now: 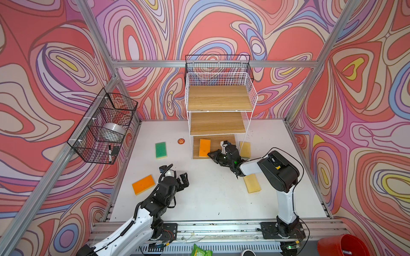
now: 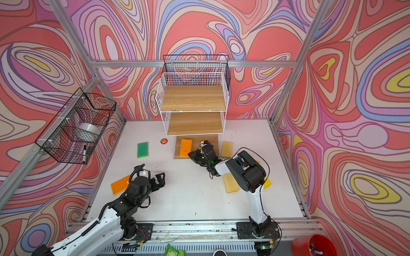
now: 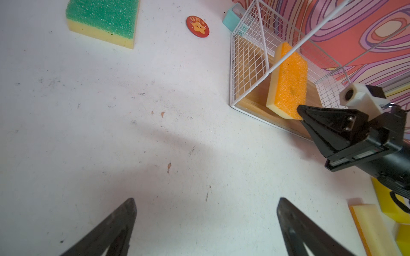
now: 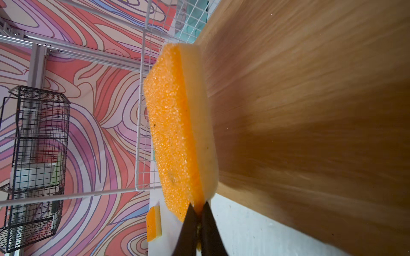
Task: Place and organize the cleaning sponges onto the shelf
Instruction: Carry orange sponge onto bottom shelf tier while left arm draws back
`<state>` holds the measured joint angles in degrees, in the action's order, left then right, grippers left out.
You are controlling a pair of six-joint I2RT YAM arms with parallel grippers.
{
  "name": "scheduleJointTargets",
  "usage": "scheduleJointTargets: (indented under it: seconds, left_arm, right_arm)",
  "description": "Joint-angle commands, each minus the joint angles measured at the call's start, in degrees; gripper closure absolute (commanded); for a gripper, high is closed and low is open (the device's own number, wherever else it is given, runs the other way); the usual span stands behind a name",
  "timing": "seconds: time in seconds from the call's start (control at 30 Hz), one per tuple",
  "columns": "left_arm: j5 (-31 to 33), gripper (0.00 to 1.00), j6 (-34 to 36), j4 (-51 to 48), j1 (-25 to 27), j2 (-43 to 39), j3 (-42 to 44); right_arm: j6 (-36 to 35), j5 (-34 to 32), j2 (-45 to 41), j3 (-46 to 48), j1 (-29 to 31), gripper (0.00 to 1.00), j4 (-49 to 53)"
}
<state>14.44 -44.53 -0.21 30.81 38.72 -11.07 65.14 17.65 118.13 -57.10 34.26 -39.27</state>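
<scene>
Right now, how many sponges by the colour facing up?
Orange up: 2, shelf sponge, left sponge
Green up: 1, green sponge
Pale back up: 2, sponge beside shelf, sponge by right arm
Bright yellow: 2, yellow sponges, mostly hidden
Total: 7

Rough orange sponge (image 4: 173,133), smooth wooden shelf (image 4: 310,110)

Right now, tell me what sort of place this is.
Probably a robot test cell, not a home: aluminium framing holds swirl-printed wall panels, the left arm and right arm are mounted on a rail, and a green sponge lies near a wire shelf.
</scene>
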Motion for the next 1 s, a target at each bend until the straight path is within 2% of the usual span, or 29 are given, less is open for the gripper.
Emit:
scheduleJointTargets:
  seconds: [0.0, 0.17, 0.3, 0.97]
  left_arm:
    - [1.16, 0.0, 0.84, -0.38, -0.04, -0.53, 0.63]
    - [1.27, 0.0, 1.71, -0.67, -0.02, -0.16, 0.25]
    - [1.78, 0.0, 1.56, -0.36, -0.05, 0.41, 0.08]
    - [2.72, 0.0, 1.29, -1.31, 0.0, 1.55, -0.72]
  right_arm:
    - [-1.39, -0.55, 2.35, -3.07, 0.28, 1.0, 3.26]
    - [-5.18, 2.06, 4.46, -9.83, 0.31, 1.0, 11.45]
    - [-5.75, 2.48, 5.47, -11.68, 0.32, 1.0, 14.2]
    - [-2.04, 3.01, 9.24, -15.55, 1.95, 1.0, 14.67]
